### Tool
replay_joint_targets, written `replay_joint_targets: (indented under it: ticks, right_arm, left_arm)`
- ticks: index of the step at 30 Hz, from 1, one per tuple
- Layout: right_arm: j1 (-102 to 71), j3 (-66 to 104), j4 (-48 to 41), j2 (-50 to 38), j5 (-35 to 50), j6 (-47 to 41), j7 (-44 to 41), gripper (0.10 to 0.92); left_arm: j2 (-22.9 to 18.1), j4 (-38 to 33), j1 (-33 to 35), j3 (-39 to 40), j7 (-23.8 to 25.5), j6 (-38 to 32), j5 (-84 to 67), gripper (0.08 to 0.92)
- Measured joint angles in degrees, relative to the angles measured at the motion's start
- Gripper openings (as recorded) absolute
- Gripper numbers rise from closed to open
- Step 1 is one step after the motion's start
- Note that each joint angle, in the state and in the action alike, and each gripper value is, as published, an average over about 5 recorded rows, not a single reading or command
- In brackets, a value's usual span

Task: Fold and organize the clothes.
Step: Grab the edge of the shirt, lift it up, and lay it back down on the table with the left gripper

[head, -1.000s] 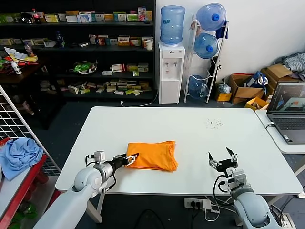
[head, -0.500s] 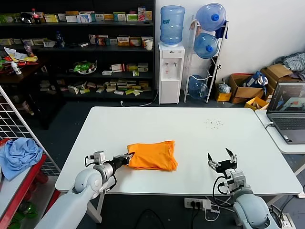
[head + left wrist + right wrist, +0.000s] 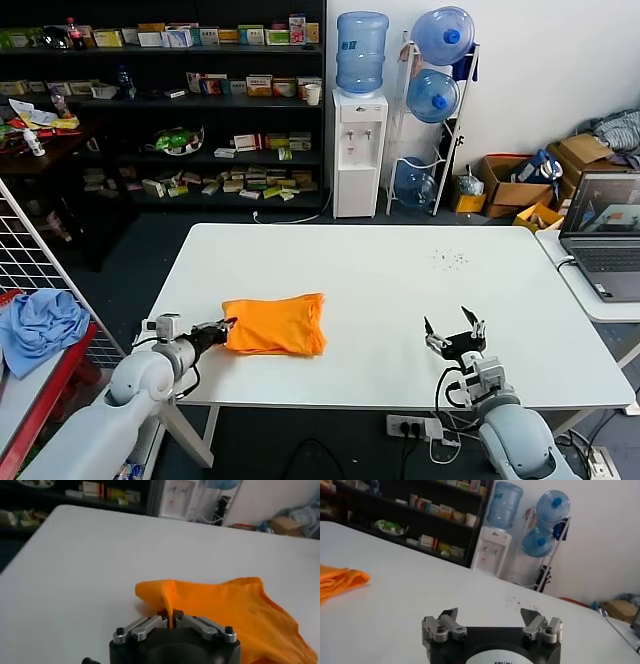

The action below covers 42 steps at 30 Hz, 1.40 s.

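folded orange t-shirt [image 3: 275,325] is pinched at its edge by the closed left hand [image 3: 226,325]; right hand [image 3: 453,333] is parked open. next it probably gets dragged aside on the tabletop [image 3: 400,280].

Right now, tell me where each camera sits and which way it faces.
Head view: high, looking down at the white table; both arms show.
Left wrist view: behind the left gripper, shut on the folded bright orange T-shirt.
Right wrist view: behind the open right gripper, facing the shelves.
All three share the T-shirt.
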Motion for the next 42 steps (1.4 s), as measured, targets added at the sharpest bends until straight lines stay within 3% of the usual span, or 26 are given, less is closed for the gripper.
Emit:
replay_joint_targets:
  ticks: [14,22,32,42]
  right_arm:
    - [1.78,-2.32,0.31,0.10,0.04,0.09,-0.05,0.823]
    - [2.73,-3.27,-0.42,0.41,-0.04,0.21,-0.05,0.823]
    - [2.28,-3.38,-0.03,1.19,-1.03,0.37,0.20,0.823]
    - [0.08,-2.07,1.16,1.13,-2.16,0.98,0.19,0.823]
  left_arm:
    - [15.16,5.83,-2.15,-2.79,-0.33,-2.78,12.97,0.133]
    - [20.65,11.47,-4.49,-2.49,0.33,-6.67,22.78,0.133]
    - [22.03,12.72,-6.42,-1.21,-0.53,-7.91,27.13,0.133]
    - [17.98,7.61,-4.02,-0.72,-3.59,-7.52,25.32,0.133]
